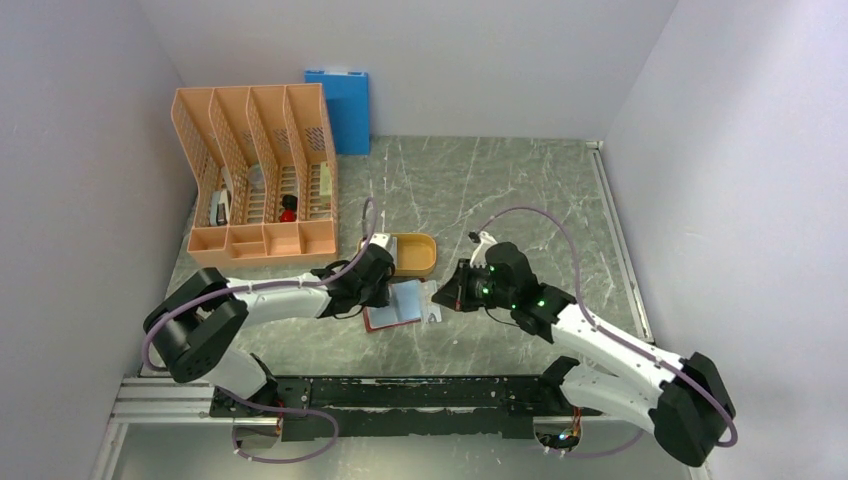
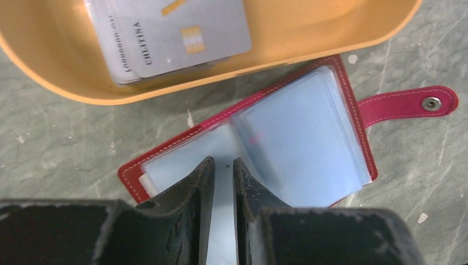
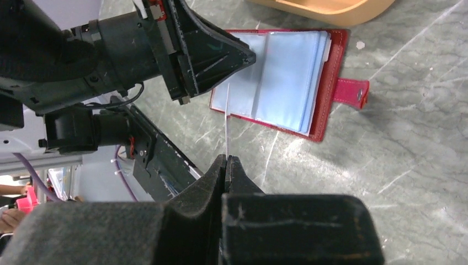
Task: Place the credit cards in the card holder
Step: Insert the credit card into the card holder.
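Observation:
The card holder [image 2: 309,138] lies open on the table, red cover down, pale blue pockets up and its red tab [image 2: 408,105] out to one side. My left gripper [image 2: 223,163] hangs over its left pocket, jaws a narrow gap apart, with nothing visibly between them. Several grey credit cards [image 2: 165,38] lie in the orange tray [image 2: 55,83] just beyond. My right gripper [image 3: 227,159] is shut on one thin card [image 3: 227,127], seen edge-on. That card points toward the card holder [image 3: 287,72] and the left gripper [image 3: 251,55]. In the top external view both grippers [image 1: 385,285] [image 1: 440,298] flank the holder [image 1: 395,308].
An orange file rack [image 1: 260,170] stands at the back left, with a blue folder [image 1: 340,105] leaning on the rear wall beside it. The orange tray [image 1: 415,255] sits directly behind the holder. The small white piece [image 1: 432,316] by the right gripper is the card it holds.

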You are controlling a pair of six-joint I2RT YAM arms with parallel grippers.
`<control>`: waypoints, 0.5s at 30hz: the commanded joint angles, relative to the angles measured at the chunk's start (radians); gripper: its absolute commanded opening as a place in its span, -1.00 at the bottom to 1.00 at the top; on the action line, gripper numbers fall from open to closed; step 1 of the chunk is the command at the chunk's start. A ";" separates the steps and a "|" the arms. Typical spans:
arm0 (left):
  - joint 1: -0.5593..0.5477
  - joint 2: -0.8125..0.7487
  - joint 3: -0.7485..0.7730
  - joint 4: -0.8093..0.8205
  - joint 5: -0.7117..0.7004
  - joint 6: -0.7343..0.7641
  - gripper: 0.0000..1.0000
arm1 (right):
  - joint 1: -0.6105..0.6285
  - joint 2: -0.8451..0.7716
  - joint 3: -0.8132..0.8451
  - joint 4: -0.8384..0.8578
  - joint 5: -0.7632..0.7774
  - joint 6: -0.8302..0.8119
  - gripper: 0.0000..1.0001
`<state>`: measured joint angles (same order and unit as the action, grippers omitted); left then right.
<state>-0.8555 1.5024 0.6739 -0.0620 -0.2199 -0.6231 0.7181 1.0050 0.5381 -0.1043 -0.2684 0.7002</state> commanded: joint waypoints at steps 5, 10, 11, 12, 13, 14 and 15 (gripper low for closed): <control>-0.035 -0.009 0.045 0.037 -0.011 0.022 -0.56 | 0.007 -0.078 -0.085 -0.009 -0.017 0.003 -1.00; -0.036 -0.239 0.003 -0.088 -0.119 -0.067 -0.55 | 0.007 0.035 -0.049 0.155 -0.082 -0.011 -1.00; -0.034 -0.281 -0.016 -0.127 -0.132 -0.094 -0.55 | 0.007 0.065 -0.044 0.208 -0.106 -0.020 -1.00; -0.033 -0.316 -0.037 -0.154 -0.141 -0.123 -0.56 | 0.008 0.099 -0.034 0.244 -0.127 -0.029 -1.00; -0.033 -0.351 -0.058 -0.176 -0.145 -0.155 -0.57 | 0.012 0.135 -0.008 0.253 -0.134 -0.053 -1.00; -0.031 -0.379 -0.093 -0.192 -0.146 -0.183 -0.58 | 0.016 0.181 0.022 0.247 -0.140 -0.082 -1.00; -0.027 -0.401 -0.124 -0.197 -0.139 -0.207 -0.59 | 0.018 0.228 0.057 0.229 -0.149 -0.111 -1.00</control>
<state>-0.8871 1.1847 0.6548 -0.1360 -0.3042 -0.7021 0.7238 1.1187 0.4904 0.0200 -0.3515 0.6800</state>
